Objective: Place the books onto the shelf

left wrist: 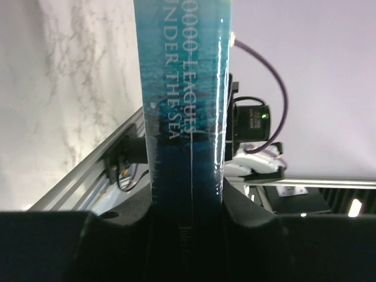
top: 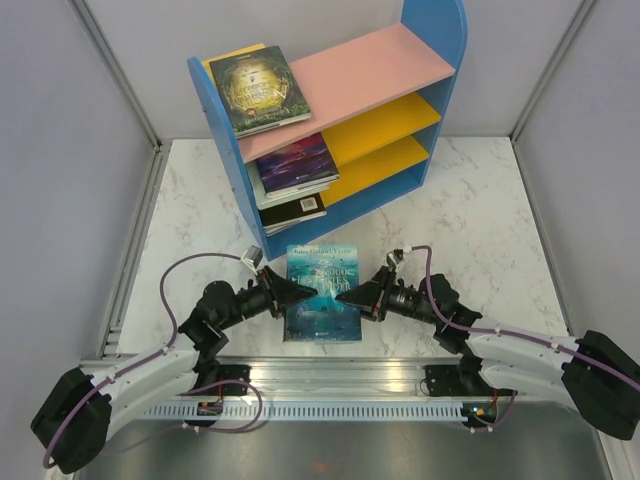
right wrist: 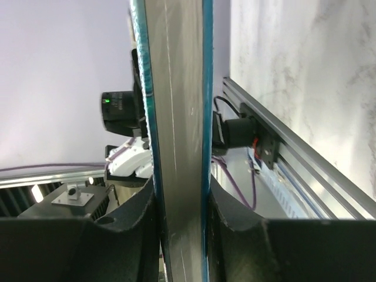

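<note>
Tabletop (top: 480, 230): white marble; it carries the shelf at its far side and my two arms at its near edge.
Shelf (top: 440, 40): blue side panels, set at an angle with its open face turned toward me. The pink top board and both yellow boards are bare toward their right ends.
Teal book (top: 322, 290): cover up, in front of the shelf and between my arms. It is lifted.
Shelved books: dark green book (top: 258, 90) on the pink board's left end, purple galaxy book (top: 295, 165) on a stack on the upper yellow board, black book (top: 292, 212) on the lower one.
Left jaws: closed on the teal book's spine side, lettering running between my fingers.
Right jaws: closed on the opposite page edge.
Step in hand (my judgement): passing the teal book from my right jaws to my left, to regrip it.
Method: I hold the book with my left jaws while my right let go and regrip, pinch evenly so the thin book neither bows nor slips, and aim for a bare stretch of board.
Risk: clipping a blue panel or nudging the stacked books.
</note>
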Motion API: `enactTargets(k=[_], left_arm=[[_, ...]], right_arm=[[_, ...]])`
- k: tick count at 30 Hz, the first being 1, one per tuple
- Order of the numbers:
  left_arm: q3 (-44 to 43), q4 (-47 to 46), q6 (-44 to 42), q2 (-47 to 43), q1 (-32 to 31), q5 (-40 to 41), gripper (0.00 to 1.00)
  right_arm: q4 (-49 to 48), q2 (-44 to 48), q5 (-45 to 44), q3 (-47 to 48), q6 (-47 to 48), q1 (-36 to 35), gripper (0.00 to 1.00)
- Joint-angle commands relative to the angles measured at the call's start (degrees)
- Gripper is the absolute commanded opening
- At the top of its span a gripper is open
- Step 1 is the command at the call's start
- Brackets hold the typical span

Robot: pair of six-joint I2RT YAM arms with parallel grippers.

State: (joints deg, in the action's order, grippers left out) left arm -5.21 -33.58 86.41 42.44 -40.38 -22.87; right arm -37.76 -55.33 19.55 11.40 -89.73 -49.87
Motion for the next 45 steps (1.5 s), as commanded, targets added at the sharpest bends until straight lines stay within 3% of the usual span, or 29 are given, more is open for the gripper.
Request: enactTargets(k=[1, 3, 4, 5, 6, 7, 9, 10, 12, 23, 30, 33, 42, 45], left_arm=[[-2.70, -14.30, 0.77, 3.96, -0.84, -4.46, 0.08], [-2.35, -17.64, 2.09, 4.50, -0.84, -3.50, 0.02], [-2.43, -17.31, 2.27, 3.89, -0.84, -2.97, 0.02], [-2.61, -15.74, 2.18, 3.01, -0.84, -1.40, 0.02], [-2.87, -13.72, 1.75, 1.96, -0.84, -0.43, 0.02], [-3.22, -7.79, 1.31, -1.27, -0.84, 0.45, 0.02], [-4.71, -1.60, -0.09, -4.89, -0.84, 3.96, 0.02], [-5.07, 3.39, -0.10, -8.04, -0.84, 5.37, 0.02], [-4.81, 4.75, 0.94, -10.70, -0.75, 8.96, 0.02], [-10.43, 13.88, -1.85, -8.08, -0.84, 13.38, 0.02], [-15.44, 18.46, -5.02, -5.35, -0.93, 13.56, 0.02], [-16.32, 18.99, -6.16, -4.12, -1.63, 13.38, 0.02], [-22.21, 20.31, -8.98, 4.05, -9.70, 17.86, 0.02], [-22.30, 20.31, -8.54, 5.29, -11.21, 18.83, 0.02]], right_arm=[[-17.63, -0.83, 3.48, 5.39, -3.26, -1.55, 0.00], [-14.21, -0.75, 3.48, 6.00, -2.64, -1.46, 0.04], [-10.53, -0.40, 3.56, 6.61, -1.77, -1.46, 0.13], [-9.02, 0.04, 3.39, 6.71, -1.33, -1.55, 0.26], [-7.61, 0.66, 3.30, 6.71, -1.23, -1.55, 0.51], [-6.38, 2.05, 3.04, 6.19, -1.23, -1.64, 0.59], [-4.09, 3.82, 1.46, 5.22, -1.93, -2.07, 0.72], [-3.56, 5.48, 0.76, 3.99, -2.55, -2.34, 0.74], [-2.68, 7.33, -1.26, 3.20, -3.51, -3.74, 0.76], [3.91, 9.27, -7.95, 6.88, -2.99, -12.53, 0.64], [27.09, 24.89, -18.48, 10.14, -0.35, -12.62, 0.52], [30.28, 28.95, -23.23, 8.82, -1.67, -12.62, 0.49], [30.99, 23.43, -24.65, 12.76, 0.08, -10.69, 0.45], [31.34, 23.25, -24.30, 13.82, 0.44, -9.11, 0.38]])
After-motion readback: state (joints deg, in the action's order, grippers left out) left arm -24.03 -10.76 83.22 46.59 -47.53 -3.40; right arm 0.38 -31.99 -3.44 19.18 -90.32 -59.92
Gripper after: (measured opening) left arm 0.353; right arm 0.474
